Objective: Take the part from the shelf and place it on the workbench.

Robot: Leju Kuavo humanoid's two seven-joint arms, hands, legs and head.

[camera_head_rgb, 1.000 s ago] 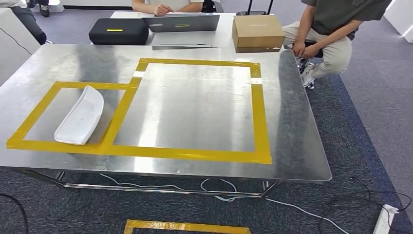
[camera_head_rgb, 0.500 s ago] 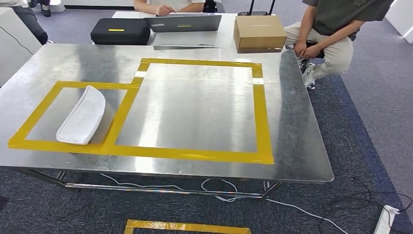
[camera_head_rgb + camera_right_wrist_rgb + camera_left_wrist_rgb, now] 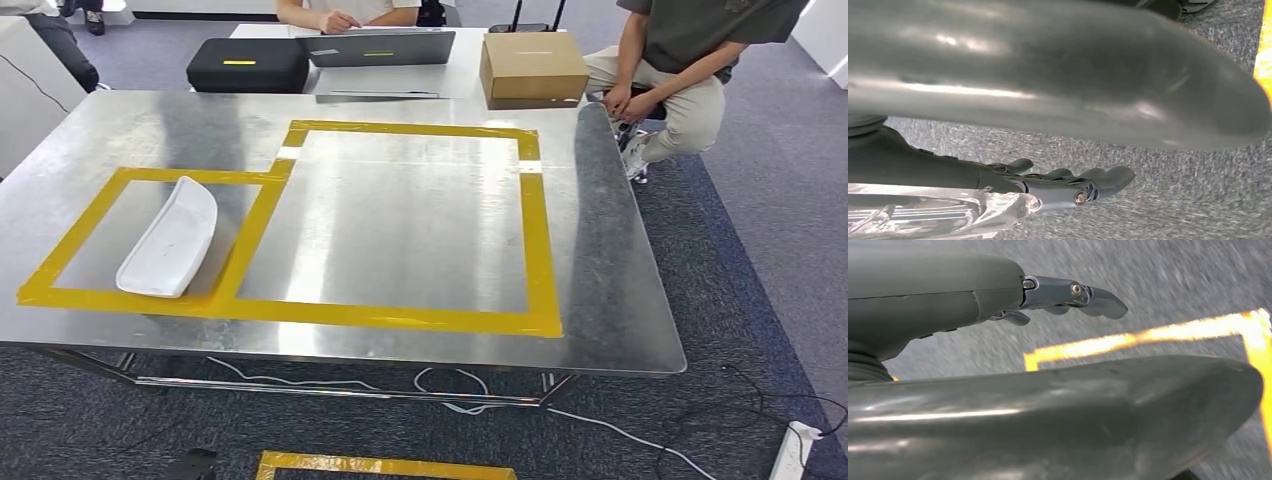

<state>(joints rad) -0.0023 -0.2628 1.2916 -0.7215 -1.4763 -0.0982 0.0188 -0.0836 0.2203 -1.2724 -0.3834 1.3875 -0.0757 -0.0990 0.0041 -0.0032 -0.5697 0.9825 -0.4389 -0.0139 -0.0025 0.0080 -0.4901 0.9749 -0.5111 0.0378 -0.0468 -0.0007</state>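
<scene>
The part [image 3: 168, 238], a long white curved shell, lies on the steel workbench [image 3: 400, 230] inside the smaller yellow-taped rectangle [image 3: 243, 235] at the left. A larger taped rectangle beside it holds nothing. My left hand [image 3: 948, 300] hangs over grey carpet, its fingers [image 3: 1073, 292] stretched out and nothing in it. My right hand [image 3: 948, 172] hangs the same way over carpet, fingers [image 3: 1088, 182] extended and holding nothing.
Behind the bench stand a black case [image 3: 247, 64], a laptop [image 3: 378, 47] and a cardboard box [image 3: 532, 66]. One person [image 3: 690, 60] sits at the far right corner, another [image 3: 345, 12] behind the laptop. Cables and a power strip [image 3: 790, 450] lie on the floor, with yellow floor tape [image 3: 385, 466] near my feet.
The whole picture has shifted slightly to the right, so the camera moved a little. The white part stays where it was on the bench.
</scene>
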